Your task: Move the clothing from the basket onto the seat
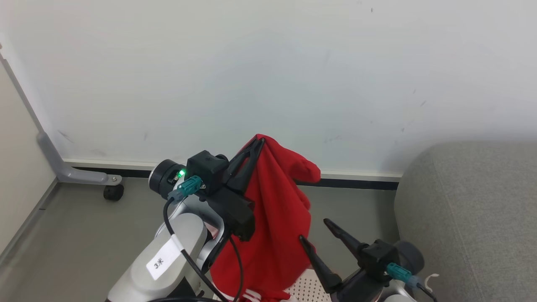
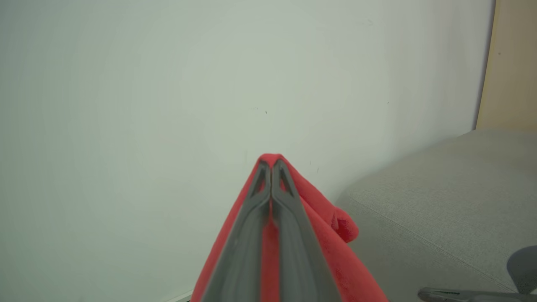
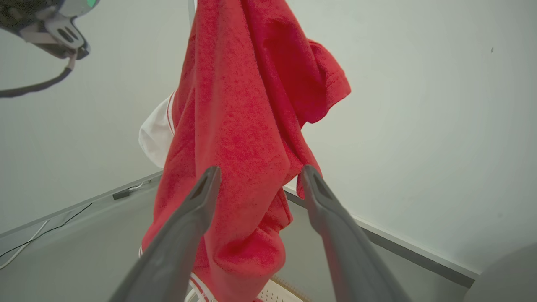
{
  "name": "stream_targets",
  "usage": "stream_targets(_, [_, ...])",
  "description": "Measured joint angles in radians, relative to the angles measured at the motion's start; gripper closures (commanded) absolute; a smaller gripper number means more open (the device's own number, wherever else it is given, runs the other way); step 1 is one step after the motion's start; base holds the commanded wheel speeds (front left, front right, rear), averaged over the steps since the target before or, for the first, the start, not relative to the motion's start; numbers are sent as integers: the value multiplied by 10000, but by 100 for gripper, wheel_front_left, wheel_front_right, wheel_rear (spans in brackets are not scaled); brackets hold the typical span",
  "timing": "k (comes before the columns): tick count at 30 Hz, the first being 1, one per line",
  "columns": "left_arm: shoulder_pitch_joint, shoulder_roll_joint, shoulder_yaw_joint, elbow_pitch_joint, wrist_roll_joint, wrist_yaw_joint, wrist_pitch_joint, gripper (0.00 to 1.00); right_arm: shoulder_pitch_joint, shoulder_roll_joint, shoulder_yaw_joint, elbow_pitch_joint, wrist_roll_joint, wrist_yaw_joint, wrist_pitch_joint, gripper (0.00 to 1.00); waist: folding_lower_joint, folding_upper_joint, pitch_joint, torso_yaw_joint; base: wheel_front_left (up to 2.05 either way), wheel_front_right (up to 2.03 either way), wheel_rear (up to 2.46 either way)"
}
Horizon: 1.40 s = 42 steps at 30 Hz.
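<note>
Left gripper [image 1: 257, 143] is clamped on the top fold of the clothing [image 1: 272, 218], which dangles below it over the basket [image 1: 305, 287]. Right gripper [image 1: 312, 229] sits spread and empty beside the cloth. It's a small pinch though, so a fast swing toward the seat [image 1: 470, 218] on its right could shake it loose.

Clothing [image 1: 272, 218]: bright red soft garment, hanging limp in mid-air. Top fold is pinched betw. the closed fingers of the left gripper [image 1: 260, 141], w/ fabric draping down either side. A short red flap sticks out near the top. White panel shows at one edge in rt wrist view, white stripes at bottom hem. Lower end hangs over basket [image 1: 308, 289]: cream, perforated, just a small patch visible; contact can't be told. Seat [image 1: 470, 218]: big grey fabric sofa w/ rounded corner, to the right, apart from the garment.
</note>
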Motion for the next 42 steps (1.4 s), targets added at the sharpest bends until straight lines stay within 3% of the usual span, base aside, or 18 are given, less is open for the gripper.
stream_targets(14, [-338,-247,-324,-31,-10,-119,290,100,-407,8,1469,1197,947,0,0,0,2,1,-146,207,0,0,0])
stream_targets(23, [-469,-339,-382,-201,-75,-163,385,100,-1708,107,1967,2205,1363,2,2,0,1,1,-138,346,0,0,0])
stream_targets(24, [-470,-347,-395,-209,-77,-163,387,100,-1851,115,2054,2341,1417,2,0,8,1,1,-130,360,0,0,0])
stream_targets(25, [-470,-351,-407,-217,-82,-165,418,100,-1979,121,2155,2464,1444,2,2,52,2,1,-122,373,0,0,0])
stream_targets(27, [-471,-359,-430,-221,-88,-165,420,100,-2170,132,2355,2629,1484,2,0,76,2,1,-103,401,0,0,0])
stream_targets(28, [-471,-360,-431,-221,-90,-165,420,100,-2231,146,2435,2677,1492,2,0,100,2,1,-92,413,0,0,0])
stream_targets(37, [-280,-221,-245,-144,-430,-71,474,100,-2317,171,2587,2475,2082,2,2,100,2,2,10,358,0,0,0])
stream_targets(41, [61,-54,-115,-44,-545,21,468,100,-2331,-130,2261,2134,2299,2,0,100,2,1,31,212,0,0,0])
stream_targets(42, [151,-21,-77,-23,-560,19,458,88,-2333,-284,2153,2048,2351,2,2,100,2,1,33,169,0,0,0])
